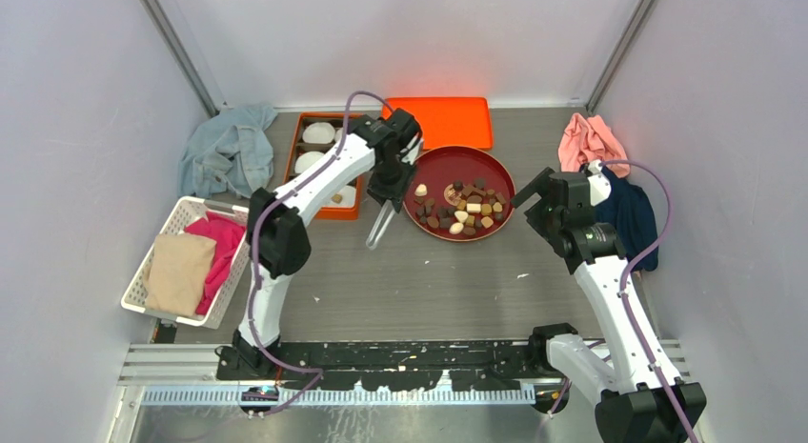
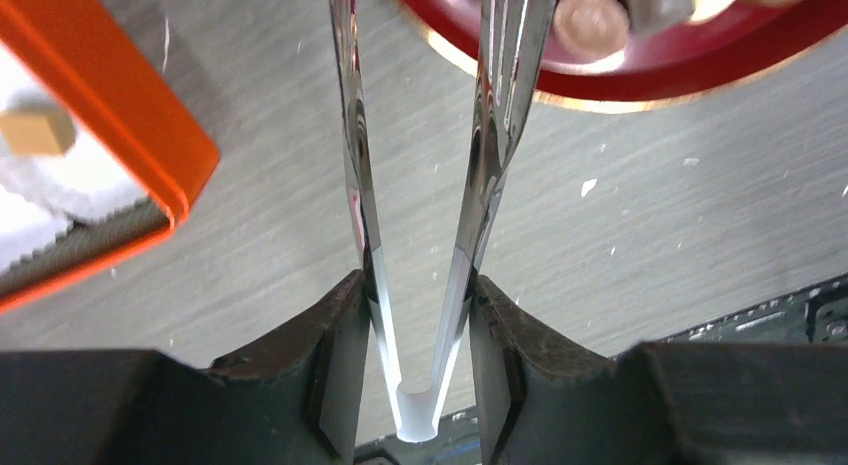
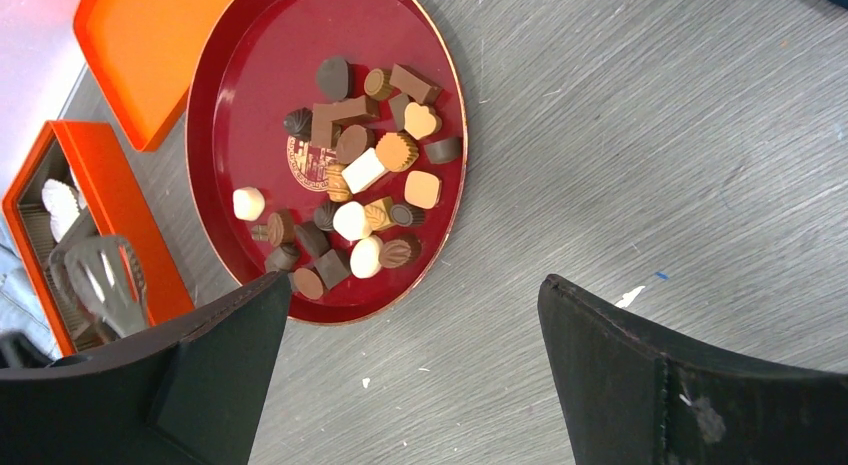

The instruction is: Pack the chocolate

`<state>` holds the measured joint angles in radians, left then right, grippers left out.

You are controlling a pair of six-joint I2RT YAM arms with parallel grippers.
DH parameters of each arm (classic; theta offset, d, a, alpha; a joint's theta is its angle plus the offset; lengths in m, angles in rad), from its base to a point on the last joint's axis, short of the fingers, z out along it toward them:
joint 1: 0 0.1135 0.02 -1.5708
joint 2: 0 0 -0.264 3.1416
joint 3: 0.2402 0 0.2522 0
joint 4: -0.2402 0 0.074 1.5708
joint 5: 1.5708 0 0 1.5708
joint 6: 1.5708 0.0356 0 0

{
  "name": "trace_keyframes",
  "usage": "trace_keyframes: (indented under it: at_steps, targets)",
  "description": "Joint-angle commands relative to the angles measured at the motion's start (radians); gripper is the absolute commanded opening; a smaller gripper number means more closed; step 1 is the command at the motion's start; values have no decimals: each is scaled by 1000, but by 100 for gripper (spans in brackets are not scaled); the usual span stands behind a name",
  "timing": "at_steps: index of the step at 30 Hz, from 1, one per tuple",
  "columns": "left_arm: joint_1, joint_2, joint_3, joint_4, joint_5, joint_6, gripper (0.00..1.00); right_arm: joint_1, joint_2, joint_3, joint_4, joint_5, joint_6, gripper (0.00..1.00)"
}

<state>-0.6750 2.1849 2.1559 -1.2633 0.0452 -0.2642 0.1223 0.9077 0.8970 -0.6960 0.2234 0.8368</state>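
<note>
The chocolate [image 1: 465, 211] is a heap of brown, tan and cream-white pieces on a round red tray [image 1: 494, 167]; the right wrist view shows the heap [image 3: 362, 170] well. My left gripper [image 1: 386, 207] hangs between the orange box [image 1: 324, 211] and the tray, shut on metal tongs [image 1: 377, 230]. In the left wrist view the fingers [image 2: 335, 335] press on the tongs [image 2: 357, 175] near their bend, and the blades run up to the tray's rim [image 2: 680, 80]. My right gripper [image 1: 530, 191] is open and empty, just right of the tray.
The orange box holds white paper cups [image 1: 318, 133], one with a tan square piece [image 2: 36, 131]. An orange lid [image 1: 443, 121] lies behind the tray. A white basket [image 1: 143, 271] of cloths stands left. Loose cloths lie back left [image 1: 229, 150] and right [image 1: 593, 138].
</note>
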Motion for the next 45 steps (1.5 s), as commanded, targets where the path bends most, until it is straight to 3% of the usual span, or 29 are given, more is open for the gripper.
trace_keyframes:
  at_steps: [1, 7, 14, 22, 31, 39, 45]
  targets:
    - [-2, -157, -206, 99, -67, -34, 40, 0, 3, 8, 45, -9, -3, 99]
    - [-3, -358, -596, 366, -102, -69, 42, 0, 21, 8, 56, -26, -3, 100]
    - [-8, -428, -818, 595, -104, -105, 42, 0, 39, 13, 66, -41, 2, 99]
    - [-12, -429, -951, 769, -106, -158, 47, 0, 25, 5, 54, -28, 1, 99]
    - [-13, -449, -1003, 830, -95, -168, 66, -1, 21, 5, 47, -23, 0, 99]
    - [-30, -515, -1113, 932, -179, -178, 79, -1, 25, 1, 49, -26, 4, 99]
    - [-78, -587, -1256, 1084, -270, -168, 78, 0, 32, -4, 58, -34, 7, 99]
